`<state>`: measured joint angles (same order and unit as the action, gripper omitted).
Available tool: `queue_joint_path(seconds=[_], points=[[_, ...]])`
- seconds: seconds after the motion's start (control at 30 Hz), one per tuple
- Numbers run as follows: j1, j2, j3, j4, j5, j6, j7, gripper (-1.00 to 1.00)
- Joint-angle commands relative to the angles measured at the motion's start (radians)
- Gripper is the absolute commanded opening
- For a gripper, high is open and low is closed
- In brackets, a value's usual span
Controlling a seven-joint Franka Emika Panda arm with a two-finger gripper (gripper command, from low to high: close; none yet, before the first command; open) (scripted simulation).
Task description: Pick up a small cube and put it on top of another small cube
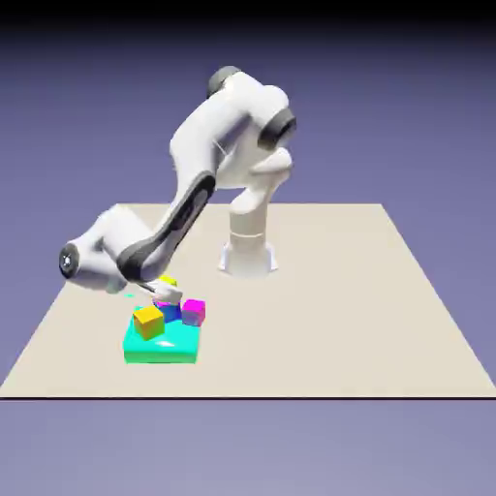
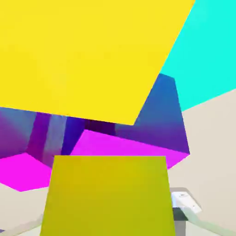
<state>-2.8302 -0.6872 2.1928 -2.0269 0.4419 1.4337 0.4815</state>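
Yellow cube (image 1: 169, 280) observed left of centre in the exterior view, partly hidden behind the gripper (image 1: 168, 294); magenta-topped blue cube (image 1: 170, 313) lower in frame. Cannot tell whether the gripper is open or gripping.

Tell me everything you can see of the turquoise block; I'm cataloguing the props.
The turquoise block is low, wide and box-shaped, in one bright colour, with pale glints on its smooth-looking surface. It lies flat on the table, toward the exterior view's left. The orange cube overlaps it in that view; whether they touch is unclear. Its material can't be confirmed.
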Motion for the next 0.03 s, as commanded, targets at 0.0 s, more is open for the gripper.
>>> queue_joint_path(seconds=[0.0], points=[[-0.012,0.000,-0.003,0.036,-0.007,-0.031,0.004,1.00]])
